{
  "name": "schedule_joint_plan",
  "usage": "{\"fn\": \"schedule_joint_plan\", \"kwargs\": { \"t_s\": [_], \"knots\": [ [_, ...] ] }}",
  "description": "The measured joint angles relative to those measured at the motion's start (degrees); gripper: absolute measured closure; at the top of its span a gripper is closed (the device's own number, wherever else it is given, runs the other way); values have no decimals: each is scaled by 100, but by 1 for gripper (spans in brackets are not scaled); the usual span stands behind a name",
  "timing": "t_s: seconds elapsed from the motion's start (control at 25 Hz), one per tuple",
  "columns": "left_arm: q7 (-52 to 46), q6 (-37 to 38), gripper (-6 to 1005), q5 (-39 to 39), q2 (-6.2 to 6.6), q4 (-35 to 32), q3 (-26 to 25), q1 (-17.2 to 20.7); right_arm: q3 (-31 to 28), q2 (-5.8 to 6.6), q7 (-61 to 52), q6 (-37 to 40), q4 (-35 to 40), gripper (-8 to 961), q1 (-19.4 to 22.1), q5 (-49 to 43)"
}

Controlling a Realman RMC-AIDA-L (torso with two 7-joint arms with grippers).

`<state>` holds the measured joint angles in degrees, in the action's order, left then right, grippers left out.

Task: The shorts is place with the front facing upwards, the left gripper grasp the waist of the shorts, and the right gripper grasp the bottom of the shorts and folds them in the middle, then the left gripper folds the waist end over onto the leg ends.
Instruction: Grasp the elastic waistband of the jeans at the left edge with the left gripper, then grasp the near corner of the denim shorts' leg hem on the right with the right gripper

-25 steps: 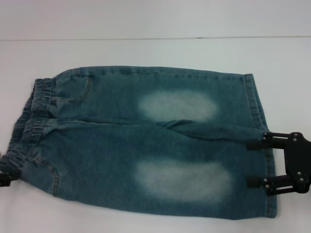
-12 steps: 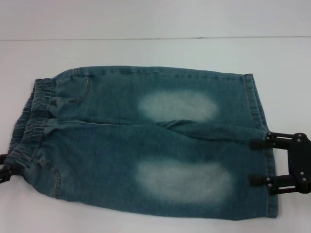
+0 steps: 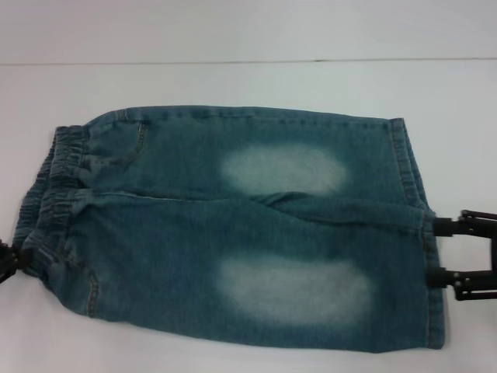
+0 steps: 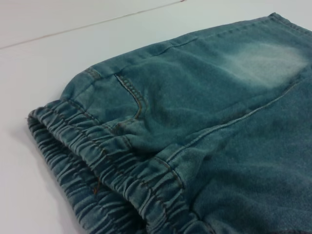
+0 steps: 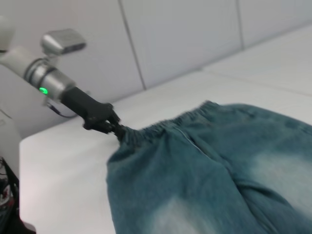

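The blue denim shorts (image 3: 233, 225) lie flat and front up on the white table. Their elastic waist (image 3: 46, 202) is at the left and the leg hems (image 3: 423, 233) at the right. My left gripper (image 3: 11, 260) is at the near corner of the waist. In the right wrist view the left gripper (image 5: 116, 127) is pinched shut on the waistband (image 5: 161, 127). My right gripper (image 3: 437, 251) stands open at the hem of the near leg, its two fingertips just at the cloth's edge and holding nothing. The left wrist view shows the waistband (image 4: 97, 165), a pocket seam and a leg with its faded knee patch.
The white table (image 3: 233, 78) extends behind the shorts to a pale wall. A bare strip of table lies left of the waist and along the near edge. The left arm's silver wrist (image 5: 46, 73) with a green light reaches in over the table's left edge.
The right gripper has slid to the right, from over the near leg's hem to its edge, still open. The left gripper has crept away from the near edge onto the waist corner.
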<state>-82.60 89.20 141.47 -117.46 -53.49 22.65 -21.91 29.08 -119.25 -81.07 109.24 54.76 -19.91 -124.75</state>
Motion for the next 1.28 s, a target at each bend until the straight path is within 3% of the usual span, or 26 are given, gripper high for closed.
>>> {"fn": "schedule_joint_plan", "kwargs": {
  "t_s": [0.24,0.48,0.76,1.28],
  "knots": [
    [13,-26,951,27,-89,-109,7,-8,23,-9,-1176,264,949,56,32,-457],
    [25,-42,950,30,-101,-109,81,5,366,77,-2543,456,1548,57,-216,-1292],
    [31,-94,949,30,-103,-108,83,11,1029,83,-3234,475,1549,56,-489,-2260],
    [34,-202,950,28,-124,-56,82,0,1155,38,-3389,291,967,57,-568,-2500]
  ]
}}
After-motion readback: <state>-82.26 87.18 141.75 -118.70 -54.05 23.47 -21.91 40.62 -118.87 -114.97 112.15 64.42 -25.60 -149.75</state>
